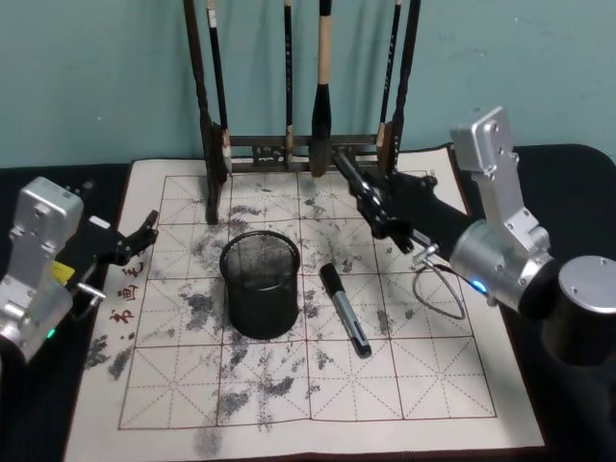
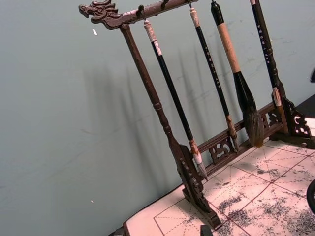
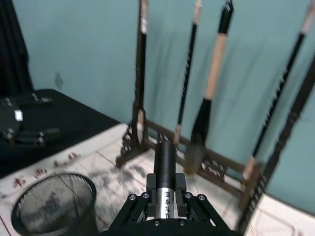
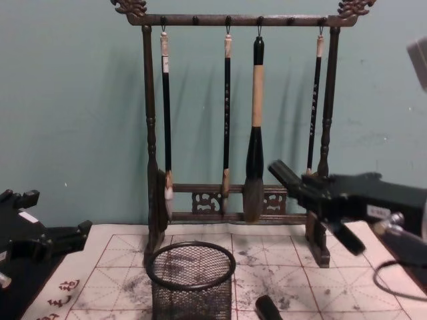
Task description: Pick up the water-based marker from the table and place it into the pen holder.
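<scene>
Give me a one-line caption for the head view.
Right tool holds a marker near the brush rack; another marker lies beside the pen holder; left tool idle at left.

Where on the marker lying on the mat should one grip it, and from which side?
Grip the marker mid-length on its grey barrel, from above, closing across it: it lies flat, apart from the pen holder. The right hand holds a second marker.

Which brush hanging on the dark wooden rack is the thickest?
The third brush from the left, with a tan handle and broad dark tuft; the other three are thin.
</scene>
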